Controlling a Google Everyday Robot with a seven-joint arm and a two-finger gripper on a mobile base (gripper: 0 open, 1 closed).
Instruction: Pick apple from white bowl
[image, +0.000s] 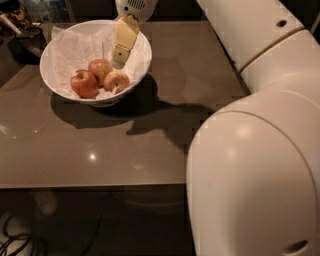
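The white bowl (56, 82), lined with crumpled white paper, stands on the grey table (100, 150) at the upper left. Three apples lie in its near part. The apple (116, 81), the palest, yellow-orange with red blush, is the rightmost. A deeper red apple (84, 83) lies left of it and an orange-red one (100, 67) behind. My gripper (118, 62) reaches down towards the bowl from above, its yellowish tip just above the apple and beside the orange-red one. It holds nothing that I can see.
My white arm (250, 150) fills the right side and casts a shadow across the table's middle. Dark clutter (20, 25) sits past the table's far left corner. Cables (15, 240) lie on the floor below the front edge.
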